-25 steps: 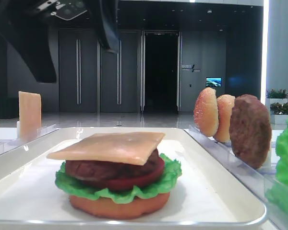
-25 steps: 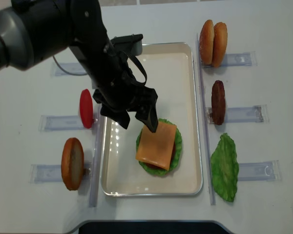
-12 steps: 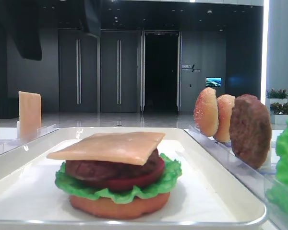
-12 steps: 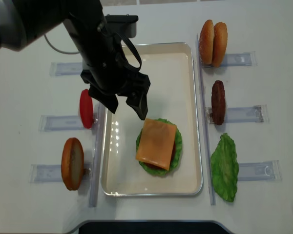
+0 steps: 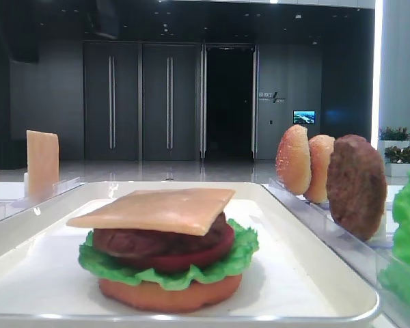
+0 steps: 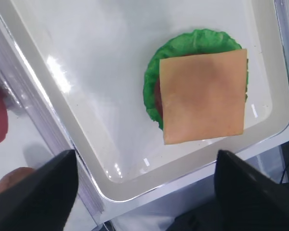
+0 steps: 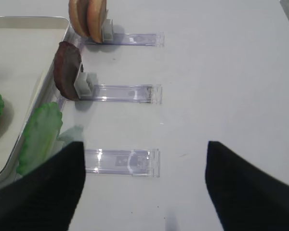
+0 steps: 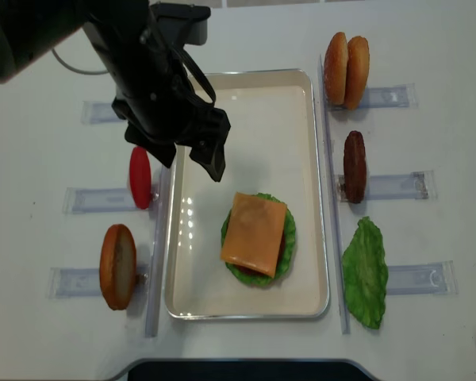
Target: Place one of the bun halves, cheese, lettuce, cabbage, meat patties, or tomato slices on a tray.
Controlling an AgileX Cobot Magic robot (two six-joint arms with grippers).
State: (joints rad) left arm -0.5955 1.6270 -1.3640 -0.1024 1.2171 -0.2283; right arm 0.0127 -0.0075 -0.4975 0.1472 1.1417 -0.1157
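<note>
On the white tray [image 8: 262,127] stands a stack: bun half [image 5: 167,295], lettuce [image 5: 236,256], tomato slice, meat patty [image 5: 150,242], with the square cheese [image 8: 255,232] on top. My left gripper [image 8: 189,161] hangs open and empty above the tray's left rim, up and left of the stack. Its wrist view looks down on the cheese [image 6: 202,96], with the fingers [image 6: 33,192] wide apart. My right gripper [image 7: 144,192] is open over bare table beside a clear rack [image 7: 120,161].
Clear racks flank the tray. On the right stand two bun halves [image 8: 346,59], a meat patty [image 8: 354,167] and a lettuce leaf [image 8: 366,272]. On the left are a tomato slice [image 8: 140,176], a bun half [image 8: 117,266] and an upright cheese slice [image 5: 42,162].
My left gripper has drawn back from the cheese, up and to the left across the tray, and nearly left the low front view. The cheese stays on the stack.
</note>
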